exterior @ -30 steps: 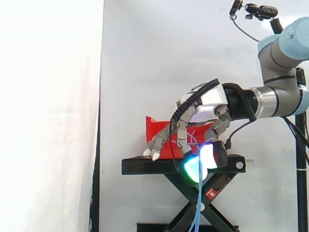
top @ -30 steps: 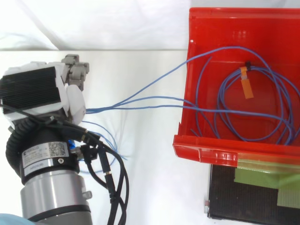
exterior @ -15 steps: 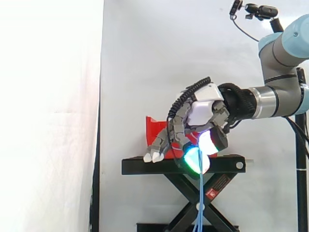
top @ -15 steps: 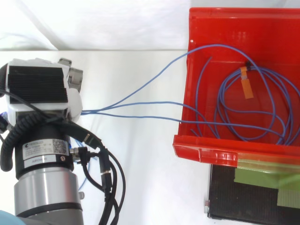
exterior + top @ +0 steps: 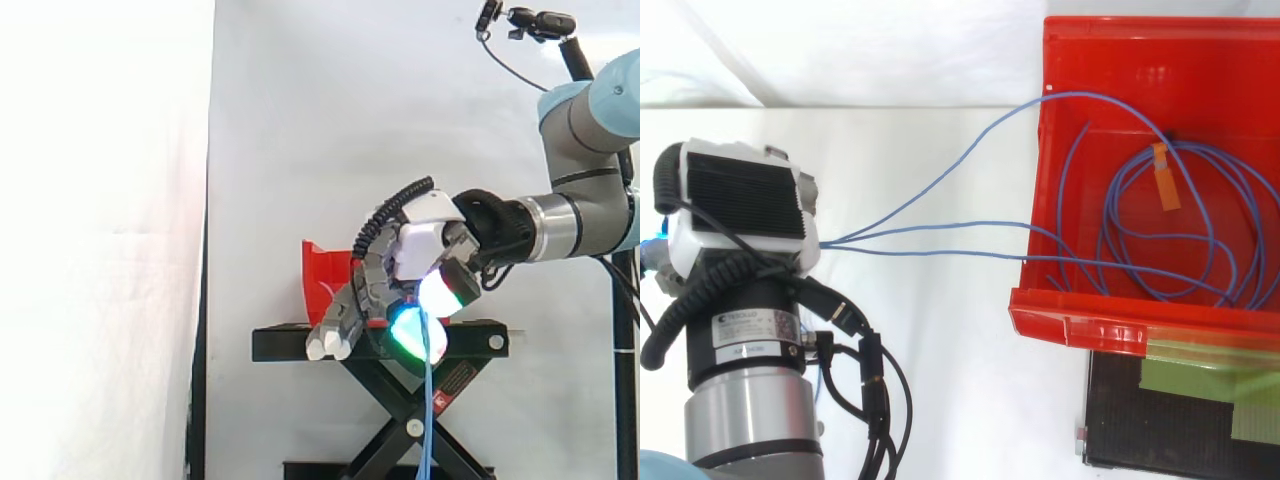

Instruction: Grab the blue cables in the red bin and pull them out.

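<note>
The task is partly done, I judge. The hand (image 5: 420,240) has its fingers curled and pinches the cables (image 5: 940,228) between the glowing pads (image 5: 408,330). Three strands run almost straight from the hand over the wall of the bin (image 5: 1110,318). The main coil lies inside the bin, so most of the pulling is left. The hand is well apart from the bin, beside the stand (image 5: 290,345), pointing nearly sideways with its fingers bent down. One cable end hangs below it.
</note>
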